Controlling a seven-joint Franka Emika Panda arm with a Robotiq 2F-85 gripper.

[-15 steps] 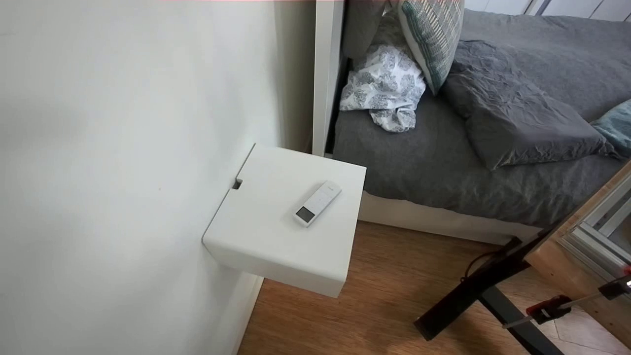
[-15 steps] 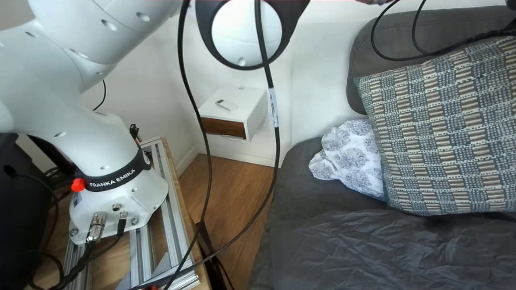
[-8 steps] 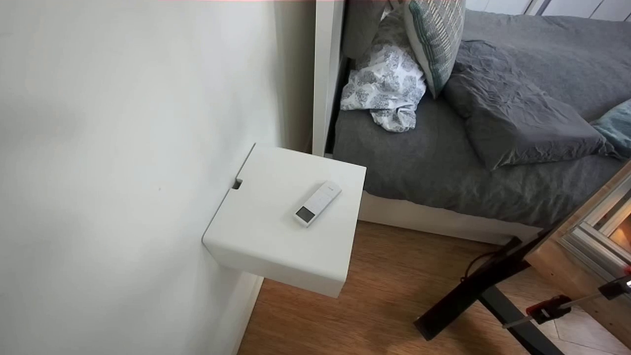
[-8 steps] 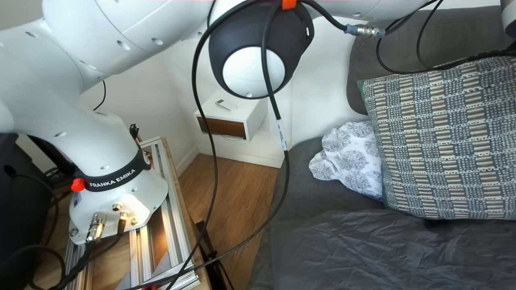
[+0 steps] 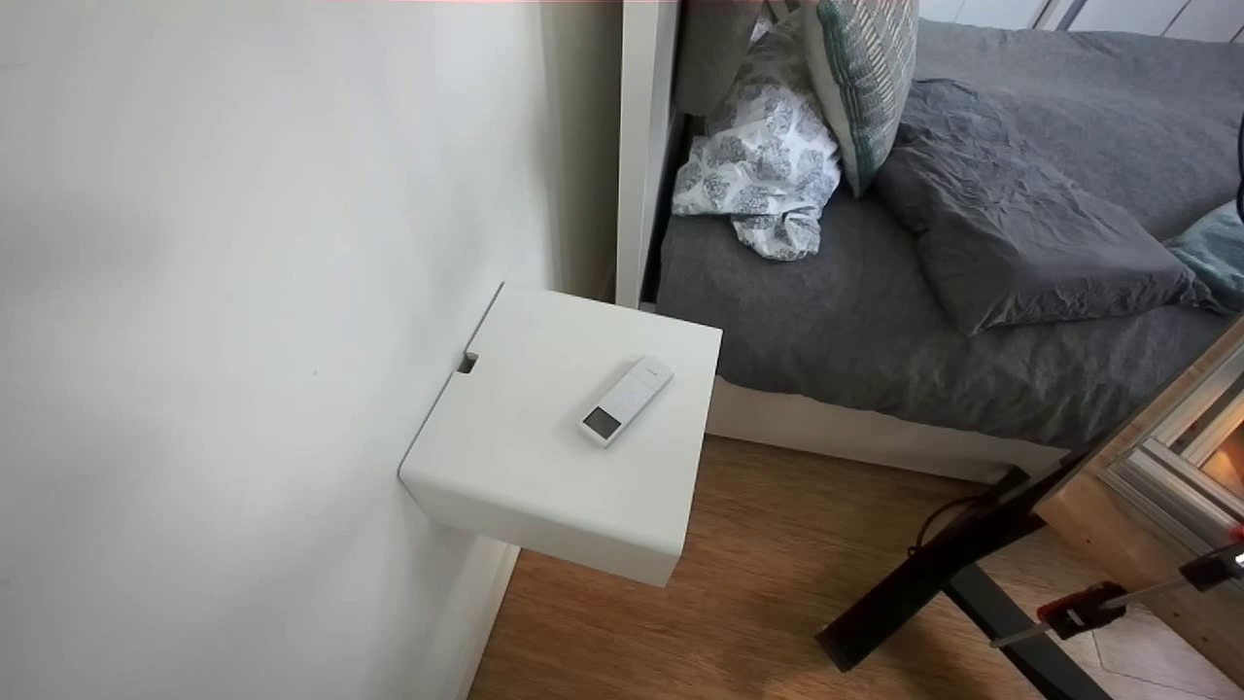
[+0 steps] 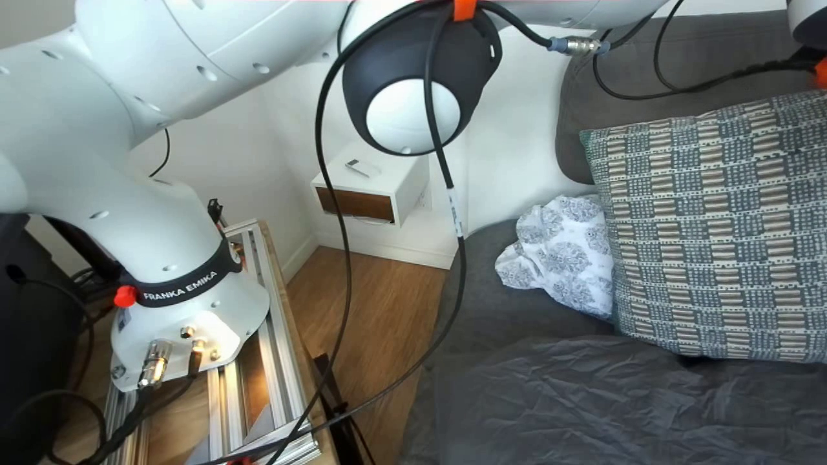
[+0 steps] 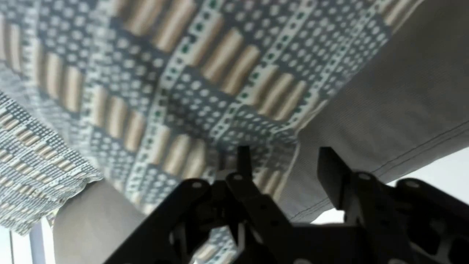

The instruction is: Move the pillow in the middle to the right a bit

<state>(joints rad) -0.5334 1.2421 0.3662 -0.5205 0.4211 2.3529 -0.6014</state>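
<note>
The patterned pillow (image 6: 717,245) stands on the grey bed in both exterior views (image 5: 865,97), leaning at the backrest. It fills much of the wrist view (image 7: 234,66). A second pillow with the same pattern (image 7: 33,157) shows at the wrist view's left edge; I cannot tell which one is the middle one. My gripper (image 7: 285,157) is open. Its left fingertip is over the near pillow's face by a creased corner, its right one past the pillow's edge over grey fabric. The pillow's edge lies in the gap, not pinched. The gripper is out of view in both exterior views.
A grey backrest (image 6: 730,45) stands behind the pillow. A white printed cloth (image 6: 562,252) lies beside it, and a crumpled grey pillow (image 5: 1030,214) in front. A white nightstand (image 5: 525,418) holds a remote (image 5: 627,401). Black cables (image 6: 349,271) hang from the arm.
The arm has come down into the exterior view and shifted slightly right. The patterned pillow has moved slightly right and down in both exterior views. The cloth has barely moved.
</note>
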